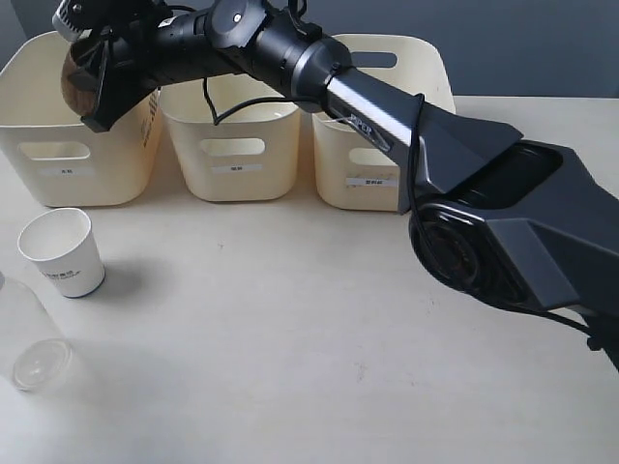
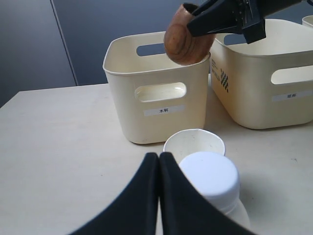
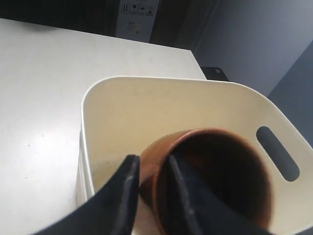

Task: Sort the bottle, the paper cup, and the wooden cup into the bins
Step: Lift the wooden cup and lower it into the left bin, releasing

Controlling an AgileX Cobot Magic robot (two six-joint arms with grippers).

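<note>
My right gripper (image 1: 100, 89) reaches across to the left, shut on the wall of the dark-brown wooden cup (image 1: 75, 79), one finger inside and one outside. The cup (image 3: 215, 171) hangs tilted over the leftmost bin (image 1: 87, 164), above its rim (image 3: 146, 81); the left wrist view shows the wooden cup (image 2: 183, 41) over that bin (image 2: 156, 105). The white paper cup (image 1: 63, 251) stands upright on the table. The clear bottle (image 1: 24, 338) is at the left edge, its white cap (image 2: 210, 178) beside my left gripper (image 2: 159, 156), which is shut and empty.
The middle bin (image 1: 232, 145) and right bin (image 1: 368, 174) stand in a row with the left one at the back of the table. The right arm (image 1: 387, 106) stretches across above the middle and right bins. The paper cup (image 2: 194, 144) sits just beyond the bottle cap.
</note>
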